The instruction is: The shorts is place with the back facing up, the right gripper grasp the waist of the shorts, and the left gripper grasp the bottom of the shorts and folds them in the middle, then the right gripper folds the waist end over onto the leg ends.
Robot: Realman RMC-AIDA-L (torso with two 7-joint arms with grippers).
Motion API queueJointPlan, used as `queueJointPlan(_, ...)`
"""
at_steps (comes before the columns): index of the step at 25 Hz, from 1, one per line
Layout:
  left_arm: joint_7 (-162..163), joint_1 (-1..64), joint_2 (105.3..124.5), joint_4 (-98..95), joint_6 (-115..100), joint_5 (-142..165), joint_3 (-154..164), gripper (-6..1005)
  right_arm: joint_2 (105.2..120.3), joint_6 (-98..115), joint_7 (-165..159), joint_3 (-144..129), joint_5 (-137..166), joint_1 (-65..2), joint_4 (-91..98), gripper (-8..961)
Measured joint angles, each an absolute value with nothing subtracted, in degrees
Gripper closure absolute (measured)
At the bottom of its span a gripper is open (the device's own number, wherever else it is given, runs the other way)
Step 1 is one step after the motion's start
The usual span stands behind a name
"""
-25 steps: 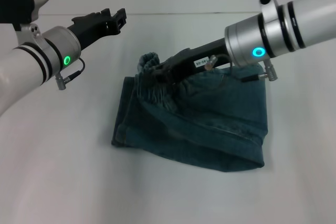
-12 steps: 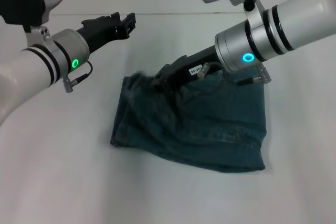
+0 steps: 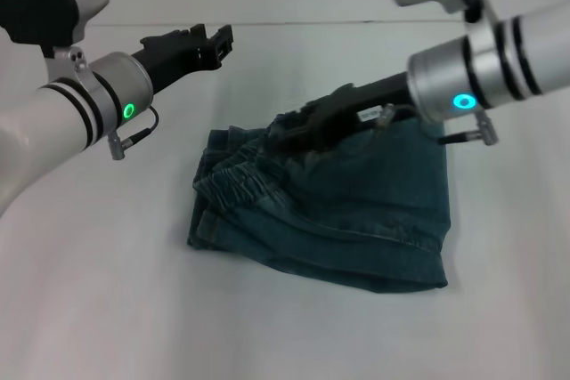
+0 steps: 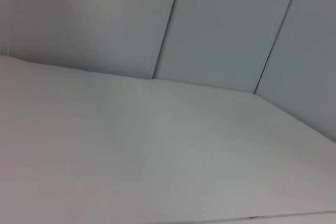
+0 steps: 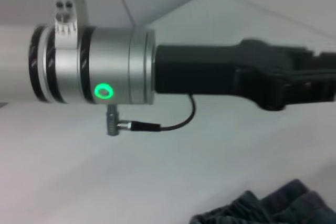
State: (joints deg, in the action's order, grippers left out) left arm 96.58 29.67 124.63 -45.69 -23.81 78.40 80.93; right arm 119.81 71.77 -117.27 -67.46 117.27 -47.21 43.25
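Observation:
The blue denim shorts (image 3: 365,215) lie folded in a thick pile on the white table (image 3: 107,309). Their gathered elastic waist (image 3: 239,182) rests on top at the pile's left end, over the leg ends. My right gripper (image 3: 283,133) hovers just above and to the right of that waist, open, with nothing in it. My left gripper (image 3: 221,44) hangs in the air behind and to the left of the shorts, well clear of them. In the right wrist view a bit of the shorts (image 5: 278,208) shows below my left arm (image 5: 105,72).
Bare white table (image 4: 157,156) spreads around the shorts on every side. Grey wall panels (image 4: 220,24) stand behind the table's far edge.
The right gripper carried the waist end leftward over the pile, let it drop onto the leg ends, and is drawing back to the right. The left arm barely moved.

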Motion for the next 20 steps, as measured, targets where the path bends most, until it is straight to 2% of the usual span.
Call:
queueJointPlan(8,93.92,26.11,124.63,-46.11,-36.31,78.40,73.96,603,119.52,77.12,-108.36,-66.26,103.03,-30.74,52.01,210)
queueJointPlan(11,93.05,24.46,124.66,-46.10,-42.86,78.42,70.20,496,119.51,81.04,-102.54,-64.15,97.69,-23.86,54.86,120)
queueJointPlan(14,92.38,22.84,124.63,-45.89,-50.98,79.55,65.05,407,119.56,83.88,-100.35,-62.23,96.14,-21.35,55.40,29)
queueJointPlan(16,92.58,22.29,124.50,-45.63,-56.94,81.33,61.39,347,119.52,86.21,-99.36,-60.44,95.88,-20.04,55.59,30)
queueJointPlan(20,92.73,21.81,123.90,-44.17,-72.14,87.45,51.21,163,119.10,92.18,-95.80,-57.06,97.29,-18.39,55.21,32)
